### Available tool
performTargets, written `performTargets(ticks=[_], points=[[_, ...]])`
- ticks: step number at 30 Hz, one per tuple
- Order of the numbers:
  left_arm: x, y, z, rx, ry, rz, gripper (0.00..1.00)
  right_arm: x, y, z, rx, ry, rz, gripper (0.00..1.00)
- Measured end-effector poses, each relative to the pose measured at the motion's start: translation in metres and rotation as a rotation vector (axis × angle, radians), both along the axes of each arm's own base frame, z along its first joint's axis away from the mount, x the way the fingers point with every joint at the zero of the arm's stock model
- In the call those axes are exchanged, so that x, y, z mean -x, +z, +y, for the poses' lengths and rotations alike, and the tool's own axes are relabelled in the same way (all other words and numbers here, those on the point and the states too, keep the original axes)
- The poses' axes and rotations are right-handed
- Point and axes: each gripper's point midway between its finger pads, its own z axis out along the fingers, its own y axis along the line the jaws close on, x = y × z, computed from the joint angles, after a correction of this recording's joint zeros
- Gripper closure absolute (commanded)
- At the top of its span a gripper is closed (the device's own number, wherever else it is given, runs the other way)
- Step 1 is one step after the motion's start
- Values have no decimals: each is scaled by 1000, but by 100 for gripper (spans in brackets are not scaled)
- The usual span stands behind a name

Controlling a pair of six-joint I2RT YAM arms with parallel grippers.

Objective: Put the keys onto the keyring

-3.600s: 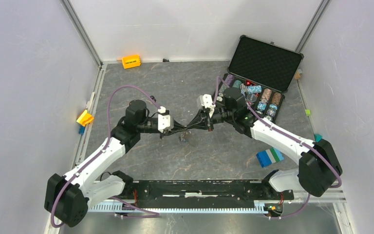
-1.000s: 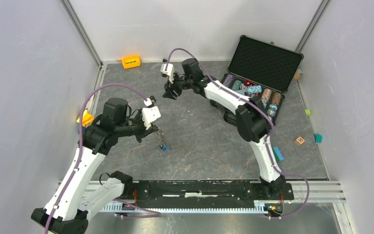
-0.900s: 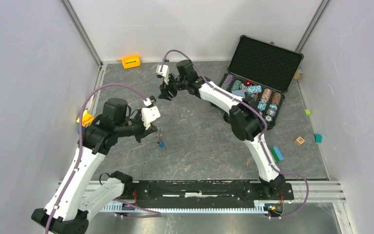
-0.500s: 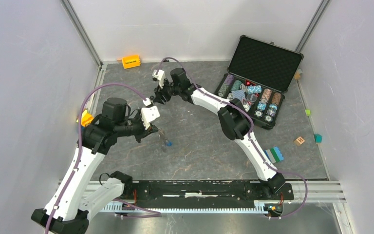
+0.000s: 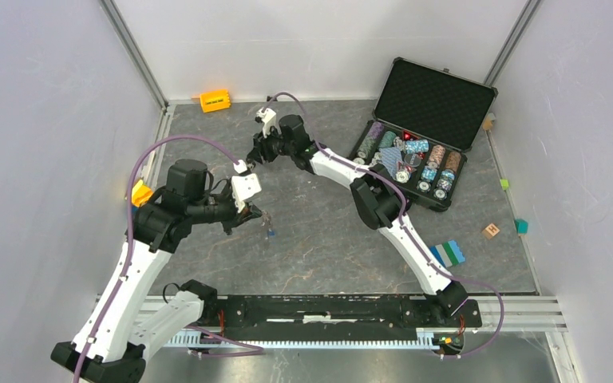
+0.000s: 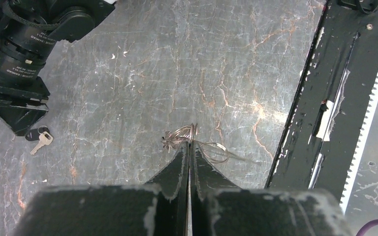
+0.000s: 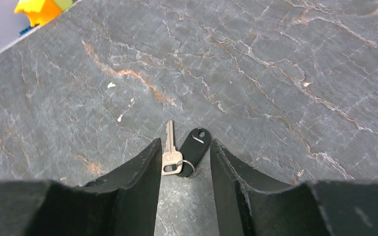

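**Left arm.** The fingers point(image 6: 179, 167) of the left gripper point(image 6: 188, 142) are pressed flat together, and their tips pinch a thin wire keyring point(image 6: 181, 132). Its coiled loops splay out to either side of the tips, above the grey marbled table point(image 6: 177, 64). From overhead, the left gripper point(image 5: 249, 217) sits left of the table's centre. A small blue key point(image 5: 270, 234) lies just beside it on the right; at that size it cannot be told whether the key hangs from the ring or rests on the surface.

**Right arm.** The fingers point(image 7: 142, 172) of the right gripper point(image 7: 184, 142) are spread and straddle a silver key point(image 7: 170, 152) and a black plastic tag point(image 7: 195, 143). These lie side by side on the table, joined at the near end by a small ring point(image 7: 188, 168). Neither finger visibly clamps them. The left wrist view shows the same pair point(image 6: 39, 140) on the table, just beside the right gripper's black body. Overhead, the right gripper point(image 5: 257, 153) is stretched to the far left of centre, just beyond the left gripper.

**Surroundings.** An open case of poker chips point(image 5: 427, 136) stands at the far right. An orange block point(image 5: 215, 100) lies at the far edge, and a yellow block point(image 5: 139, 192) at the left edge.
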Motion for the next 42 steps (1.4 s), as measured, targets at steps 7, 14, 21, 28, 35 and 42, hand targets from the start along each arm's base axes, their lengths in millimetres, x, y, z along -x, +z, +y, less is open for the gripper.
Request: performTargets(ticks=[7,14,21,28,35,42], points=[[1,0,-1,7,1,14,98,-5,-3,5,-33,-48,36,59],[1,0,-3,12,-5,23,98,-1,-18,8,-19,-64,64,61],[2,1,-4,21,-6,31,98,3,-21,12,-7,-70,67,63],[5,4,-3,30,-6,22,98,8,-33,9,22,-73,91,67],[7,7,-3,38,-9,10,98,11,-35,6,36,-62,78,71],[8,8,-3,40,-10,6,98,20,-39,-4,90,-43,77,78]])
